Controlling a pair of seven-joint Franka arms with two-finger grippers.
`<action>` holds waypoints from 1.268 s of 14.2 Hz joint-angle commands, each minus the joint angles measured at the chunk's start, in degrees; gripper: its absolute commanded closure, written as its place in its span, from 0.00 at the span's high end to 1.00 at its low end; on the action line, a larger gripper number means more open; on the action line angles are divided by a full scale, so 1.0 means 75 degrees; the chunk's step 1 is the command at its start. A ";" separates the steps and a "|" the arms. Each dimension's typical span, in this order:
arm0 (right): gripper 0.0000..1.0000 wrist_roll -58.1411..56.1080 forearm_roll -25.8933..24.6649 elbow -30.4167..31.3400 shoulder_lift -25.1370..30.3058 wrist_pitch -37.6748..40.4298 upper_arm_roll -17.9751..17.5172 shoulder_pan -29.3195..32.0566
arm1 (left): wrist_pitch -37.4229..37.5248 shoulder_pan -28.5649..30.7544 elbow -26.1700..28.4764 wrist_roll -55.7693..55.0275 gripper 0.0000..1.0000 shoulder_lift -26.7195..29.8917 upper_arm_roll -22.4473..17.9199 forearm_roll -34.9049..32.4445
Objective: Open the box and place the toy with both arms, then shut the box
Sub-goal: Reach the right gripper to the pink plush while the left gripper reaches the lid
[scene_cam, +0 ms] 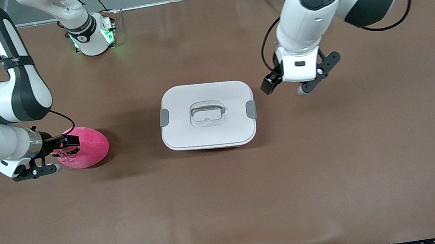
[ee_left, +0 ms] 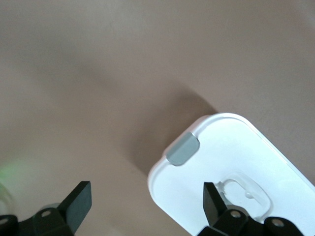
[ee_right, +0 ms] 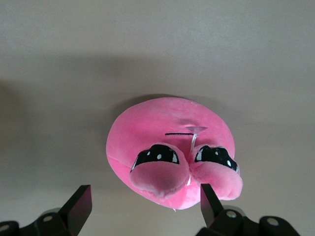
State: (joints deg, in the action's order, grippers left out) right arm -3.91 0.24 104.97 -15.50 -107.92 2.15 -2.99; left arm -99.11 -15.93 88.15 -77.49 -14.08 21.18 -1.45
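The box (scene_cam: 208, 115) stands mid-table with its white lid on, a grey clip (scene_cam: 251, 109) on each short side and a clear handle (scene_cam: 207, 113) in the middle. The left wrist view shows the box (ee_left: 236, 162) with one clip (ee_left: 183, 150). My left gripper (scene_cam: 289, 86) (ee_left: 145, 201) hangs open over the table beside the box, toward the left arm's end. The pink plush toy (scene_cam: 87, 146) (ee_right: 167, 142) lies toward the right arm's end. My right gripper (scene_cam: 65, 146) (ee_right: 142, 204) is open at the toy, which lies below the fingertips.
A brown mat (scene_cam: 228, 201) covers the table. The right arm's base (scene_cam: 93, 37) glows green at the table's edge by the robots. Black cables hang from the left arm (scene_cam: 266, 47).
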 commanded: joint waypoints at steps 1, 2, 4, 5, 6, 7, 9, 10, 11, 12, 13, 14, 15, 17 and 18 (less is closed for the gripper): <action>0.98 -0.0100 -0.0079 0.0020 -0.0194 -0.0024 -0.0018 0.0105 | -0.0225 -0.0230 -0.0105 -0.0658 1.00 -0.0255 -0.0012 -0.0171; 0.98 -0.0089 -0.0079 0.0008 -0.0254 -0.0047 -0.0018 0.0047 | -0.0366 -0.0382 -0.0105 -0.0927 1.00 -0.0302 -0.0035 -0.0171; 0.97 -0.0042 -0.0079 -0.0015 -0.0266 -0.0047 -0.0018 0.0058 | -0.0775 -0.0628 -0.0105 -0.1780 1.00 -0.0478 -0.0024 -0.0287; 0.91 -0.0042 -0.0079 -0.0015 -0.0254 -0.0036 -0.0018 0.0058 | -0.0893 -0.0803 -0.0105 -0.2261 1.00 -0.0606 -0.0012 -0.0520; 0.85 -0.0053 -0.0079 -0.0039 -0.0254 -0.0013 -0.0018 0.0058 | -0.0953 -0.1014 -0.0128 -0.2753 1.00 -0.0770 -0.0012 -0.0719; 0.79 -0.0053 -0.0079 -0.0039 -0.0243 -0.0012 -0.0018 0.0082 | -0.1046 -0.1167 -0.0244 -0.3175 0.99 -0.0922 -0.0012 -0.0849; 0.68 -0.0112 -0.0079 -0.0051 -0.0219 -0.0012 -0.0018 0.0105 | -0.1350 -0.1530 -0.0408 -0.4124 0.97 -0.1286 -0.0035 -0.0885; 0.60 -0.0112 -0.0079 -0.0051 -0.0208 -0.0012 -0.0006 0.0117 | -0.1560 -0.1683 -0.0432 -0.4593 0.91 -0.1426 -0.0035 -0.1036; 0.51 -0.0100 -0.0079 -0.0051 -0.0207 -0.0012 -0.0006 0.0129 | -0.1725 -0.1812 -0.0444 -0.5050 0.90 -0.1555 -0.0035 -0.1200; 0.47 -0.0112 -0.0079 -0.0051 -0.0219 -0.0012 -0.0006 0.0152 | -0.1877 -0.1929 -0.0456 -0.5472 0.87 -0.1661 -0.0035 -0.1376; 0.45 -0.0112 -0.0079 -0.0039 -0.0219 -0.0012 -0.0006 0.0164 | -0.2018 -0.2035 -0.0503 -0.5848 0.85 -0.1766 -0.0047 -0.1459; 0.37 -0.0123 -0.0079 -0.0039 -0.0219 -0.0001 -0.0006 0.0210 | -0.2124 -0.2140 -0.0573 -0.6199 0.83 -0.1895 -0.0059 -0.1471; 0.29 -0.0182 -0.0079 -0.0039 -0.0219 -0.0001 -0.0006 0.0211 | -0.2183 -0.2245 -0.0643 -0.6539 0.82 -0.1989 -0.0082 -0.1541; 0.12 -0.0311 -0.0079 -0.0050 -0.0219 -0.0001 -0.0006 0.0222 | -0.2358 -0.2305 -0.0655 -0.7068 0.80 -0.2107 -0.0094 -0.1612; 0.06 -0.0323 -0.0079 -0.0051 -0.0219 -0.0001 -0.0006 0.0222 | -0.2499 -0.2317 -0.0655 -0.7291 0.79 -0.2142 -0.0094 -0.1624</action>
State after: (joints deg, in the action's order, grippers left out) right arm -5.24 0.18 104.72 -17.52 -108.17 2.66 -2.12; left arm -116.70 -32.51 85.24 -128.77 -28.71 21.09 -12.32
